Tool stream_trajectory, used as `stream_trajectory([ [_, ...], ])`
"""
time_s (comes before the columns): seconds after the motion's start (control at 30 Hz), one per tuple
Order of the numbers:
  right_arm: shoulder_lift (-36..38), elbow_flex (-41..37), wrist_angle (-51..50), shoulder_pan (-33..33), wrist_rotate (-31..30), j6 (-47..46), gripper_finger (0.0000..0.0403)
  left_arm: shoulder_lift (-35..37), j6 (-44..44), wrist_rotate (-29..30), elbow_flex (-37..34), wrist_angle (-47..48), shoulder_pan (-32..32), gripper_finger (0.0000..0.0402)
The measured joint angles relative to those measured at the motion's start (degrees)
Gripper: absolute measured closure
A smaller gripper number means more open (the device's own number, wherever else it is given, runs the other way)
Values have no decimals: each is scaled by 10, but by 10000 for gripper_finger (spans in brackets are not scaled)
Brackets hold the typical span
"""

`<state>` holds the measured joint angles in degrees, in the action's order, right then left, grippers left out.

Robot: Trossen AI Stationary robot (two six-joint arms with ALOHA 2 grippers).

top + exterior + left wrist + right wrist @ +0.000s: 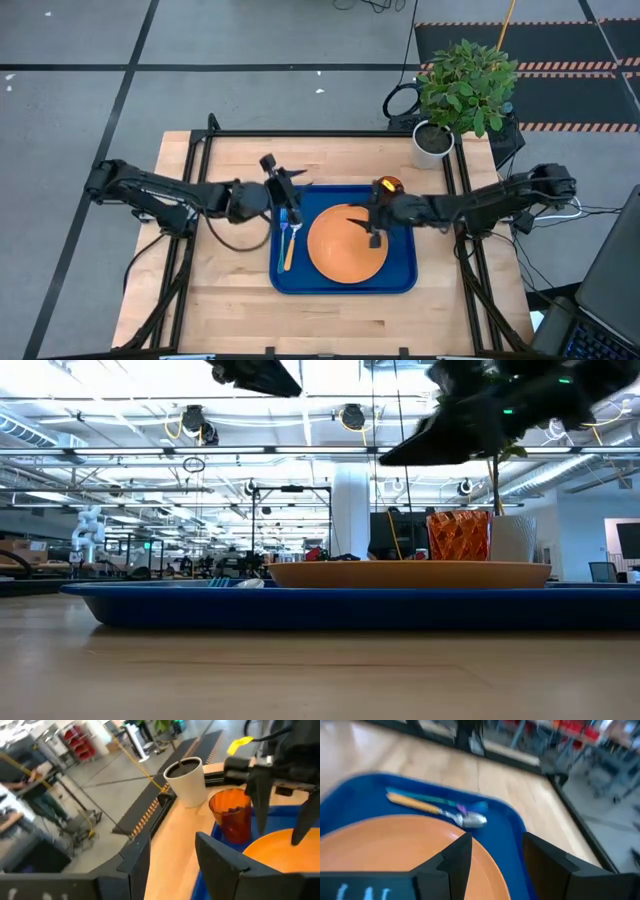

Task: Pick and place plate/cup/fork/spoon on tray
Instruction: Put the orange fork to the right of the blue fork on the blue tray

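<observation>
Plate (347, 243), cup (388, 186), fork (283, 222) and spoon (291, 243) all lie on the tray (400, 280), so I judge placing done. Left jaws (285, 192) hang open above the cutlery; right jaws (374, 230) open over the plate, cup just behind. Next I'd pull both arms clear of the desk (230, 310).

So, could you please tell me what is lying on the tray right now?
The tray holds the plate, the fork and spoon beside it, and the cup at a corner. The plate hides whatever is under it.
</observation>
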<state>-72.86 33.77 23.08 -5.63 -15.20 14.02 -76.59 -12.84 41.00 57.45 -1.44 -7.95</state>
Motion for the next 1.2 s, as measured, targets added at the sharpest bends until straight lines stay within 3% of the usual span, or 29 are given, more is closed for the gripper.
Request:
stream_trajectory([
  [0.2, -82, 144, -118, 50, 6, 16, 234, 50, -85, -147, 0, -1, 63, 240],
  [0.33, -117, 219, -183, 94, 83, -34, 234, 84, -110, -258, 0, 9, 116, 240],
  [0.43, -139, 258, -186, 121, 135, -71, 234, 105, -120, -340, 0, 15, 156, 240],
  [0.6, -192, 308, -186, 145, 149, -81, 234, 130, -121, -432, 0, 46, 217, 240],
  [0.97, -372, 415, -225, 160, 230, -105, 234, 133, -59, -440, 0, 59, 344, 240],
  [1.2, -420, 428, -222, 166, 230, -103, 234, 149, -38, -441, 0, 64, 379, 240],
])
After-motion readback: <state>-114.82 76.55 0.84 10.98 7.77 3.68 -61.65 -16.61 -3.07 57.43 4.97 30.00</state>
